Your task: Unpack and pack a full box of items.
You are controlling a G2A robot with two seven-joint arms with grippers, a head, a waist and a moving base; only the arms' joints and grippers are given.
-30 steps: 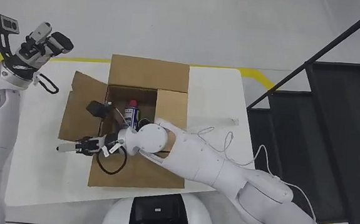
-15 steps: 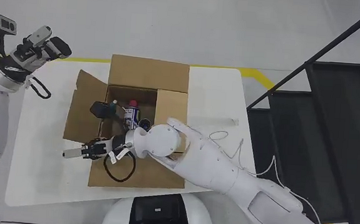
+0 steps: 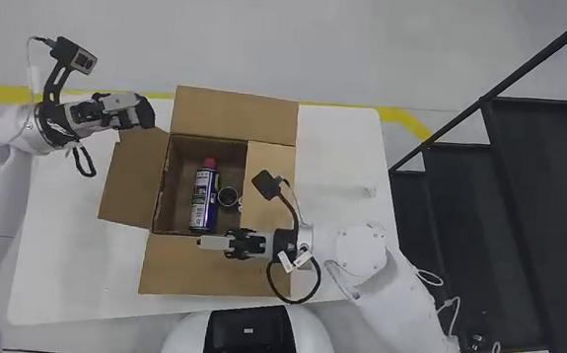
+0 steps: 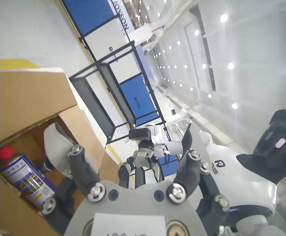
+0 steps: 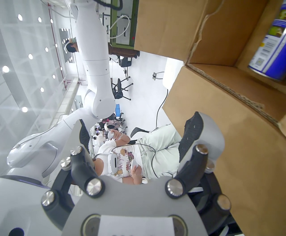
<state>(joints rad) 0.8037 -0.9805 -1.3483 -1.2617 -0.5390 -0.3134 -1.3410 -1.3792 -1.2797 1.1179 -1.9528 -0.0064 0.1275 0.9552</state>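
The right gripper (image 3: 210,242) had drawn back from the left side of the box (image 3: 235,115). It now hung over the near flap, just below the opening at frame centre, its fingers spread wide with nothing between them. The left gripper (image 3: 138,115) had come in from the upper left corner to the top edge of the box's left flap, its fingers likewise wide and empty. With the right arm out of the way, the spray can (image 3: 203,195) lay in plain sight inside the box, lengthwise, red cap toward the far wall. A small dark round item (image 3: 229,196) sat just beside it, possibly a roll of tape. By this, unpacking looked barely begun: flaps open, can still inside, both grippers free to reach it.
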